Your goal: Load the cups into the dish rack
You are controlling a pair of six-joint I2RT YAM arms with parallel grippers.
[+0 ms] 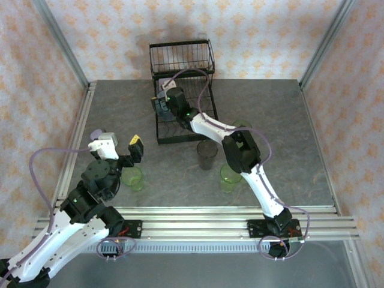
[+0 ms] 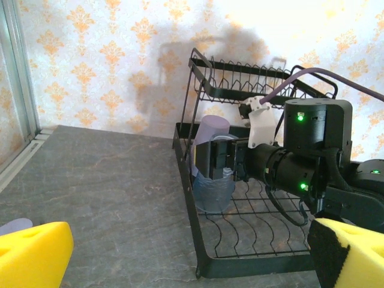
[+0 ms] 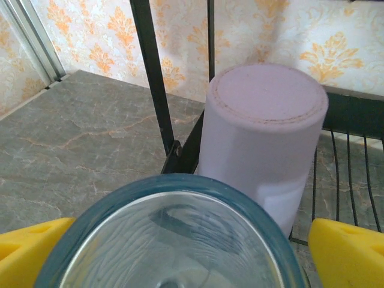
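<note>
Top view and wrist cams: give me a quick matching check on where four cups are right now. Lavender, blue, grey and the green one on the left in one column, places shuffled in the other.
Things:
1. lavender cup
2. blue cup
3. grey cup
4. left green cup

Places:
A. on the table, just in front of the rack
B. between the right gripper's fingers, at the rack tray
C. on the table near the left gripper
D. upside down in the rack tray

Pairs: 1-D, 2-B, 3-A, 4-C.
</note>
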